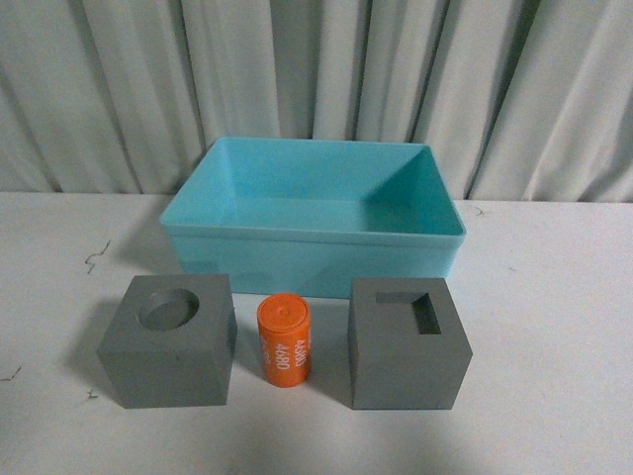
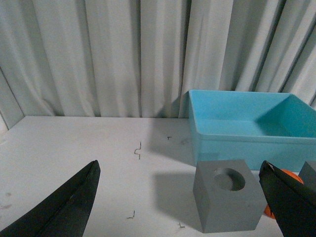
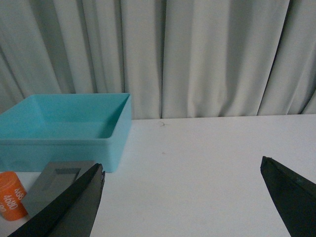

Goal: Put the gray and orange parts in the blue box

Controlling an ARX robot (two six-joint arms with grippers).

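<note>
Though boxy, a round-holed gray cube (image 1: 168, 344)

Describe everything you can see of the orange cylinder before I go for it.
The orange cylinder is small, smooth and plastic-looking, narrower than the cubes, with a raised ring on its flat top and white "4680" lettering running sideways down its side. It stands upright on the white table, in the gap between the round-hole gray cube and the rectangular-hole gray cube, apart from both, in front of the blue box. Only the table touches it.
</note>
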